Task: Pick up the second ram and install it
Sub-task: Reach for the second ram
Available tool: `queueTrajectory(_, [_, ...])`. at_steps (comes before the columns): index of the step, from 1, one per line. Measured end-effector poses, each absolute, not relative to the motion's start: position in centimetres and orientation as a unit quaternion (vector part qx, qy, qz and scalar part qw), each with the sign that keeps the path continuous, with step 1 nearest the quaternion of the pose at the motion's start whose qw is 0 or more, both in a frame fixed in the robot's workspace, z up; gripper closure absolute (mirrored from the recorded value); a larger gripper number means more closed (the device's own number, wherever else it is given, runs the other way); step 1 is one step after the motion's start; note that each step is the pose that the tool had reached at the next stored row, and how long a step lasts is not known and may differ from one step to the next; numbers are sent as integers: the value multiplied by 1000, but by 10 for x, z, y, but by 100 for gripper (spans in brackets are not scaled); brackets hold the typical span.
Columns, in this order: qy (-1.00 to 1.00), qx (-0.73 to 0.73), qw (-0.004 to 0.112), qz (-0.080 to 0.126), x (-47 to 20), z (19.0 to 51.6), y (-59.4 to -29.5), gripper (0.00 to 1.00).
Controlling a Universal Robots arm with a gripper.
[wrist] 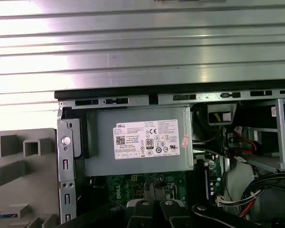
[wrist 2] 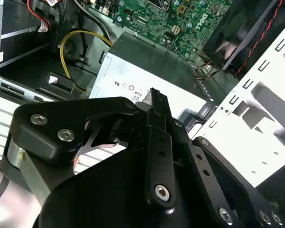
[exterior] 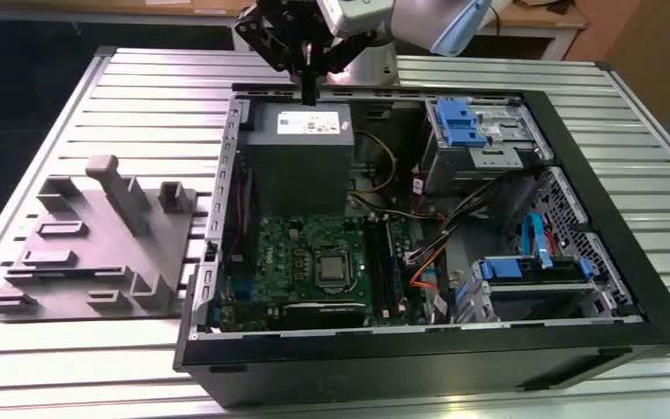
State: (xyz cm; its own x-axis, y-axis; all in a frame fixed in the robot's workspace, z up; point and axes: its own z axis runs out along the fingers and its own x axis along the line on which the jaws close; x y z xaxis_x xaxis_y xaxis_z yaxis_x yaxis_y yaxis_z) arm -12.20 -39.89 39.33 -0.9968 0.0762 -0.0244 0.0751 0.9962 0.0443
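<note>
Exterior view evidence places the hand above the grey power supply, at the far end of the open computer case. The case is laid on its side on the counter, so that the green motherboard is exposed from above. The hand is drawn narrow. The fingers are closed on nothing and pointed straight down, an attitude suited to a slot entered from above.
</note>
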Motion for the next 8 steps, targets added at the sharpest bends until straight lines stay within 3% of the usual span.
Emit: queueTrajectory(8, [999,38,13,22,-124,393,-399,90])
